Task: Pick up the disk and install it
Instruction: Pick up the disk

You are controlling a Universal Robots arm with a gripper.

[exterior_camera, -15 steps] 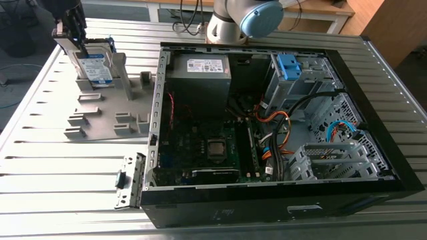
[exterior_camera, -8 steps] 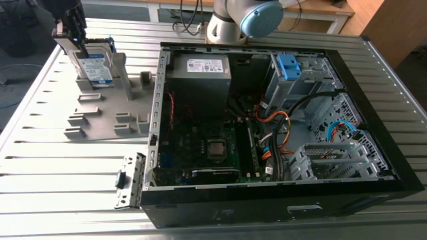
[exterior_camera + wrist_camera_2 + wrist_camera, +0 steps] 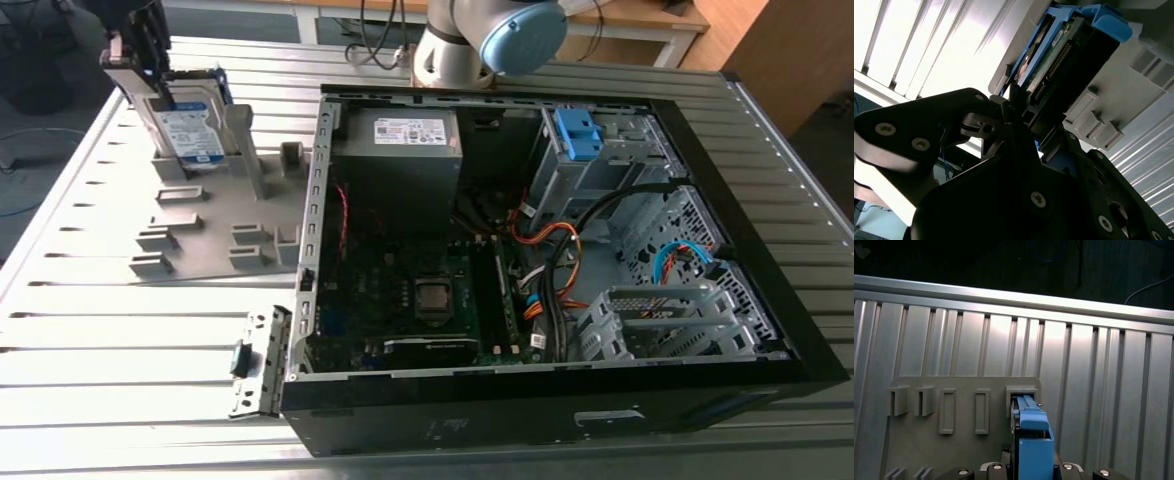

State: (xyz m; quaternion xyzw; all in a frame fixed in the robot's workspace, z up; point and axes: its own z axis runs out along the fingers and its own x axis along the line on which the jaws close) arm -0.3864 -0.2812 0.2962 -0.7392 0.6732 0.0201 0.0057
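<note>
Toward the exterior view's left, on the ribbed aluminium counter [image 3: 120, 350], the disk [image 3: 187, 125] stands upright in a slot of a grey fixture plate [image 3: 200, 235]. The end effector [image 3: 138, 62] is clenched on the disk's upper end, across its blue carrier rails. An open computer case [image 3: 534, 415] lies just beside the plate. Past the counter's edge, the first wrist view shows dark floor [image 3: 979, 260] and a pale cable [image 3: 1149, 287]. Wooden furniture [image 3: 787, 50] stands beyond the case.

Flat silver disk [image 3: 188, 128], white-and-blue label on its face, bright blue rails along its edges; upright on edge in the grey holder [image 3: 200, 235], left of the case [image 3: 747, 300] in the exterior view.
</note>
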